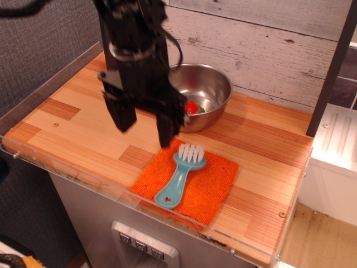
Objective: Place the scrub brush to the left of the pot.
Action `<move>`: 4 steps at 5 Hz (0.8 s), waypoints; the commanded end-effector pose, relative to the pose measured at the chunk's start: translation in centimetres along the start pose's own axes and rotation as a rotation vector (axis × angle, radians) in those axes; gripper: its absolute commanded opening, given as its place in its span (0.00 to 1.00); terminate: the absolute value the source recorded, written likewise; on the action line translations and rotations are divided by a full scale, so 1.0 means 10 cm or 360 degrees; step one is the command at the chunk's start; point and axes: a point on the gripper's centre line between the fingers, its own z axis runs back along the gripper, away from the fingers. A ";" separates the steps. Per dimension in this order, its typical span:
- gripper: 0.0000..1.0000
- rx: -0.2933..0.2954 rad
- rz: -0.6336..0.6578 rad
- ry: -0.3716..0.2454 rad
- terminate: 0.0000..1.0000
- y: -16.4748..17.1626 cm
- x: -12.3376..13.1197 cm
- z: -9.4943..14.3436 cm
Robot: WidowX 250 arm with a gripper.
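The light-blue scrub brush (181, 176) lies on an orange woven cloth (215, 184) near the front edge, white bristles toward the back, star-holed handle toward the front. The shiny steel pot (207, 96) stands behind it at the back, with a small red strawberry toy (192, 106) inside, partly hidden by the arm. My black gripper (145, 130) hangs open above the wood, just left of and behind the brush, its right finger (166, 128) close to the cloth's back corner. Nothing is between the fingers.
The wooden counter (83, 120) has a clear acrylic lip along its front and right edges. A grey wall rises at the left and a whitewashed plank wall at the back. A dark post (330, 72) stands at the right, with a white appliance beyond it.
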 end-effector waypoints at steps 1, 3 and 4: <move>1.00 0.0102 0.0004 0.0007 0.00 -0.21 -0.06 -0.26; 1.00 0.0165 0.0057 -0.0006 0.00 -0.31 -0.07 -0.45; 1.00 0.0168 0.0073 -0.0012 0.00 -0.31 -0.06 -0.49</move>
